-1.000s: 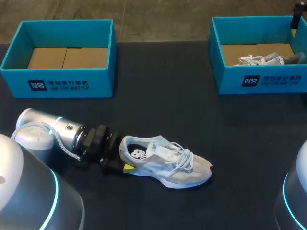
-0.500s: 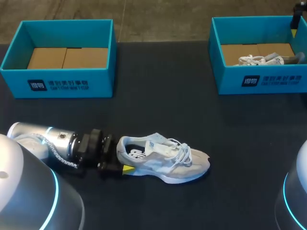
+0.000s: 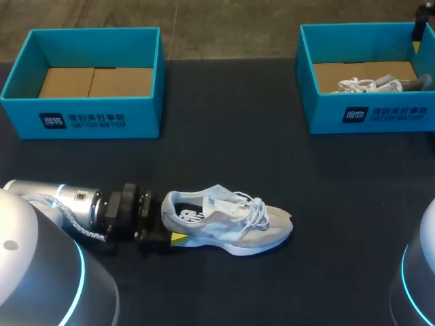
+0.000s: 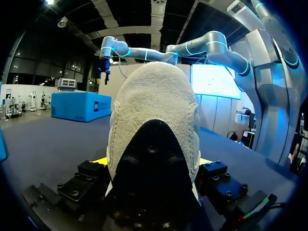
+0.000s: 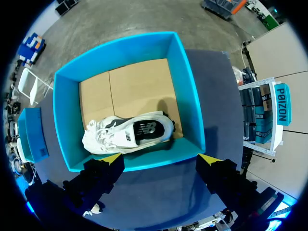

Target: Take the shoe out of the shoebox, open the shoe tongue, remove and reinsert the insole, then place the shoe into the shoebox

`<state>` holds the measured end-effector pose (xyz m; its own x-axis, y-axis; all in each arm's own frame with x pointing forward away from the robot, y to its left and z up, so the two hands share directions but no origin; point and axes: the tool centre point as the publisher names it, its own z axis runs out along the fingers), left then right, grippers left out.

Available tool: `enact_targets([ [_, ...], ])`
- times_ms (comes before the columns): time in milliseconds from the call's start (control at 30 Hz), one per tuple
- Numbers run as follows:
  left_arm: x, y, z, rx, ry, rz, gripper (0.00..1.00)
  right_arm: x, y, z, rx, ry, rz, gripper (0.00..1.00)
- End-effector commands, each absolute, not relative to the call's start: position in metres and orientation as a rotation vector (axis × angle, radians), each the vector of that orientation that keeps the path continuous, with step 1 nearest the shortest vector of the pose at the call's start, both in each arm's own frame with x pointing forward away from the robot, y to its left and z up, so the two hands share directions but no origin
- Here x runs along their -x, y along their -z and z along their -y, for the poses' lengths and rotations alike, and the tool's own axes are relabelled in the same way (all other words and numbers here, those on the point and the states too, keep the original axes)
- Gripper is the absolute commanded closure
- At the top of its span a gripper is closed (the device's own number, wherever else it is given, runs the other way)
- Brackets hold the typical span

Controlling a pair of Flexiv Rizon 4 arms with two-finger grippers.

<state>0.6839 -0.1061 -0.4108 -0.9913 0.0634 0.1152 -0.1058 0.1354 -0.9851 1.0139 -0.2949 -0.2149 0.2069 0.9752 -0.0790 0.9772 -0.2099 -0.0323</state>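
Two tips of left gripper [image 4: 153,162] — mostly hidden by shoe [image 4: 153,106] heel.

A pale grey shoe [image 3: 228,227] with white laces sits upright on the near part of the table [image 3: 224,156], toe pointing right, heel clasped in the left gripper [image 3: 170,229]. Two open teal boxes stand at the far edge. The left shoebox [image 3: 81,119] shows its brown cardboard floor, and the right shoebox [image 3: 367,112] holds a second white shoe [image 3: 370,84] sitting upright.

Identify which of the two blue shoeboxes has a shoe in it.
The shoebox on the right: a white shoe lies inside it. The shoebox on the left shows only its bare cardboard floor.
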Motion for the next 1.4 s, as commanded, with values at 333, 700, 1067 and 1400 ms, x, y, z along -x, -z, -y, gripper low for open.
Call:
enact_targets([
  [333, -0.6822, 0.4149, 0.1062, -0.093, -2.006, 2.285, 1.00, -1.0133, 0.2144, 0.2948, -2.420, 0.128, -1.957, 0.00],
  [700, -0.6802, 0.4124, 0.1065, -0.095, -2.019, 2.306, 1.00, -1.0133, 0.2144, 0.2948, -2.420, 0.128, -1.957, 0.00],
  [1067, -0.6802, 0.4124, 0.1065, -0.095, -2.019, 2.306, 1.00, -1.0133, 0.2144, 0.2948, -2.420, 0.128, -1.957, 0.00],
  [1400, -0.6802, 0.4124, 0.1065, -0.095, -2.019, 2.306, 1.00, -1.0133, 0.2144, 0.2948, -2.420, 0.128, -1.957, 0.00],
])
